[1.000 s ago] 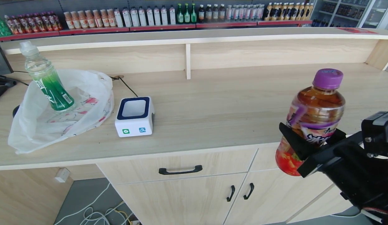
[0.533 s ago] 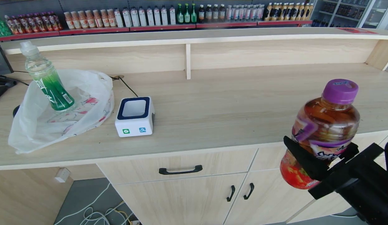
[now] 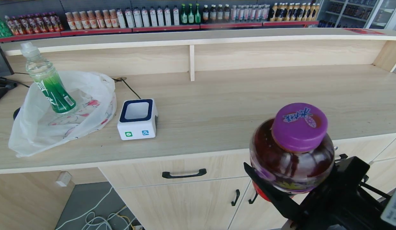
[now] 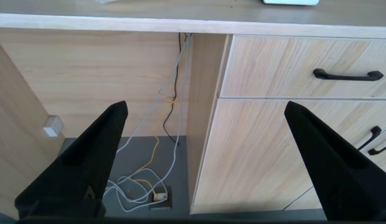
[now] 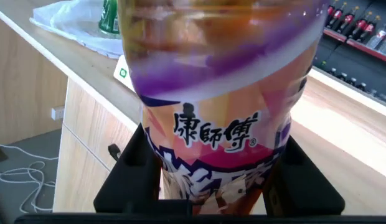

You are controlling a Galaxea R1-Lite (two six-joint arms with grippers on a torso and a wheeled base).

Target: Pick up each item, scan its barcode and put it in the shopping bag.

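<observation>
Right gripper (image 3: 298,187): black fingers (image 3: 269,195) clamped on either side of the lower body of a purple-capped tea bottle (image 3: 292,150). In the right wrist view the same fingers (image 5: 126,177) press against the bottle's label band. The tea bottle (image 5: 224,93) stands between them, and the right gripper (image 5: 211,183) is closed as far as the bottle allows.

Bottle position: held in the air, off the counter (image 3: 233,105), at the counter's front edge, with the cabinet front behind its lower half. The cap points up towards the head camera. Dark amber liquid shows through the shoulder.

Left gripper (image 4: 202,168): fingers (image 4: 81,165) spread wide, with nothing between them and touching nothing. It hangs below the counter edge, facing the cabinet front (image 4: 280,124). Loose cables (image 4: 140,186) lie on the floor beyond.

Other task items, head view:
- White plastic shopping bag (image 3: 38,131) lies slumped on the left part of the counter with its mouth open.
- Green-label bottle (image 3: 49,81) has its base inside the bag and leans, the clear cap towards the back.
- White barcode scanner (image 3: 138,118) with a dark blue frame sits just beside the bag, on the side nearer the held bottle. It is well apart from the tea bottle.

Background: a drawer handle (image 3: 184,174) shows below the scanner, and a shelf of bottled drinks (image 3: 159,16) runs behind the counter.
</observation>
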